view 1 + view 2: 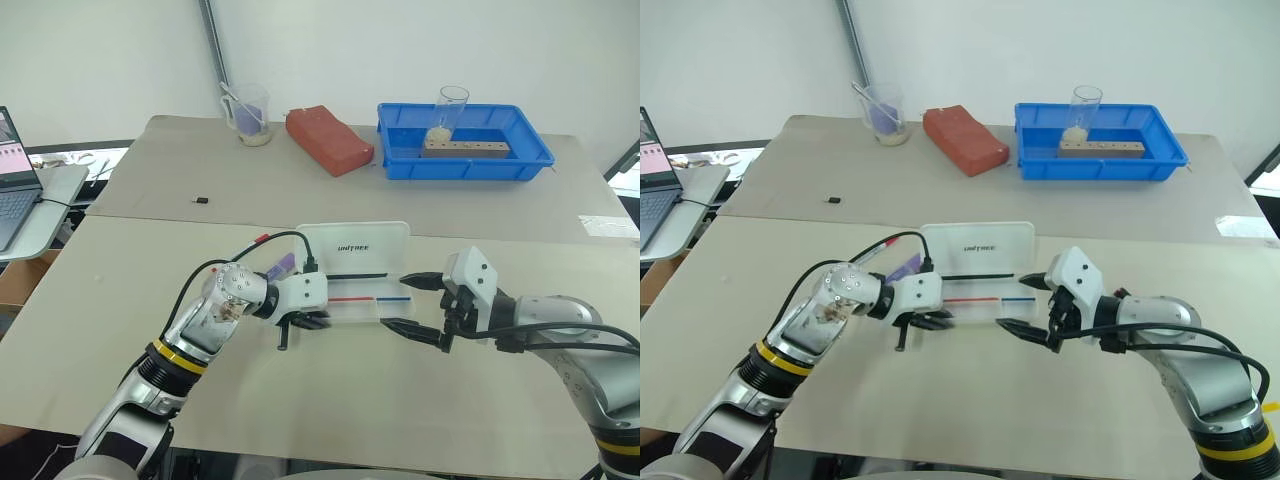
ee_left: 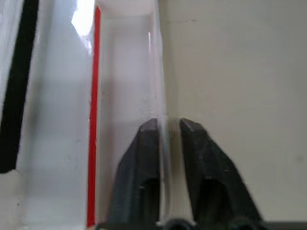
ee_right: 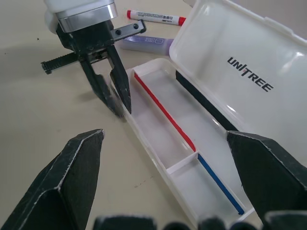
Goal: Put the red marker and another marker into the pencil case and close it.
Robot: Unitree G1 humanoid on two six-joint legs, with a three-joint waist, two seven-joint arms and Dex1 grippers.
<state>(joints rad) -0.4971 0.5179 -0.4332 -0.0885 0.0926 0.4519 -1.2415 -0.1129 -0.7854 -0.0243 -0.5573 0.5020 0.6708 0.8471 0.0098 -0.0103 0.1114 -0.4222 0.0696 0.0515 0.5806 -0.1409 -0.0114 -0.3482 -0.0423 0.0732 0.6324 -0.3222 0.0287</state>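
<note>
Centrally, two pale beige tables (image 1: 330,400) are seen pushed together before a white wall, a seam running between them. On the near table the pencil case (image 1: 356,280) lies open, its lettered lid raised toward the far side; a thin red stripe (image 3: 163,111), a blue stripe (image 3: 219,185) and a black stripe run along its empty inside. The left gripper (image 3: 110,91) is set at the case's left end, its narrowly parted fingers straddling the front wall, one inside and one outside; nothing else is held. The right gripper (image 1: 415,305) is kept wide open and empty, just beside the case's right end. The red marker (image 3: 156,17) and another marker (image 3: 146,42), lavender, are lying side by side on the table beyond the left gripper. On the far table are placed a blue tray (image 1: 463,142), a red-brown pouch (image 1: 328,138) and a clear jug (image 1: 250,115). A laptop (image 1: 15,180) is seen at the left edge.
</note>
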